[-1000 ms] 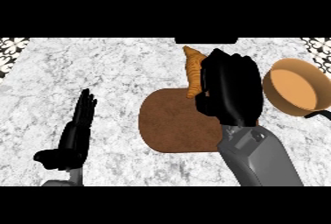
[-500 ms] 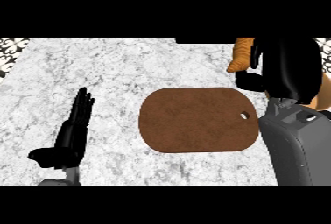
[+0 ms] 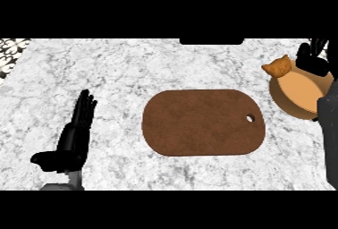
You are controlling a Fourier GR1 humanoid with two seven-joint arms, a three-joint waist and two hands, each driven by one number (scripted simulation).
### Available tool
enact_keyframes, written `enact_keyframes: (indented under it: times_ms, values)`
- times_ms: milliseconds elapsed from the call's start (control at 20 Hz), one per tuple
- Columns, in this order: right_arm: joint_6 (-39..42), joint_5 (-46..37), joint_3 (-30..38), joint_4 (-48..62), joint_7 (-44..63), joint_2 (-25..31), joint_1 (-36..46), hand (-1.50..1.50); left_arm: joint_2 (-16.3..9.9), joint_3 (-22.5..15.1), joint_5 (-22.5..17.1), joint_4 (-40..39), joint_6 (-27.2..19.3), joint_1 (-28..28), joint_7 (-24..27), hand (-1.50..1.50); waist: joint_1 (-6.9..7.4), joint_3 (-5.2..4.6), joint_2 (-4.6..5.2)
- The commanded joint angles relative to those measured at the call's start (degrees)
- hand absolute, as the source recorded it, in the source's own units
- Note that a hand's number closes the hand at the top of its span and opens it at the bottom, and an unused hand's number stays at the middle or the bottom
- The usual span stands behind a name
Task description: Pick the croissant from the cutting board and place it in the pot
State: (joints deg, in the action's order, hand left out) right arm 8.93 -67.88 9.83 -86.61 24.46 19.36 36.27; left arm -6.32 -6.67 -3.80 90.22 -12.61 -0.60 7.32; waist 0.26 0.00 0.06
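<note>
my right hand (image 3: 311, 57) has its fingers clear of the croissant (image 3: 278, 68), which is at the pot (image 3: 298, 91) rim just beside them; light, flaky and crushable, it is best held across its thick middle. my left hand (image 3: 74, 134) rests open on the bench (image 3: 132, 67).

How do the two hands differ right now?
The left hand rests open at lower left, fingers straight, holding nothing; the right hand is at the upper right edge, beside the croissant over the pot, its fingers unclear. Both are black.
</note>
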Motion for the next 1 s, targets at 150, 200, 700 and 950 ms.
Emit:
enact_keyframes:
  times_ms: [150, 200, 700, 950]
  values:
    - [-2.81, 7.22, 8.46, 11.46, -10.83, 7.55, -0.71, 1.5, -0.4, 1.65, -1.29, -1.23, 2.51, 1.31, 2.09, 0.0, -0.01, 0.0, 0.0]
    - [-6.05, 7.58, 9.87, 18.11, -15.32, 9.46, -0.38, 1.5, 0.97, -0.02, 0.17, -1.92, 1.18, -1.03, 0.57, 0.0, 0.18, 0.04, 0.2]
    - [-8.01, 5.82, 9.48, 40.85, -17.13, 10.81, 4.07, 1.5, 0.1, 1.48, 0.14, -0.37, 2.6, 1.22, 2.32, 0.0, 0.86, 0.03, 0.26]
    - [-9.69, 5.57, 12.36, 51.26, -11.71, 10.33, 4.53, -1.5, 0.34, 0.8, 0.75, 0.2, 2.22, -0.19, 0.14, 0.0, 1.36, 0.07, 0.47]
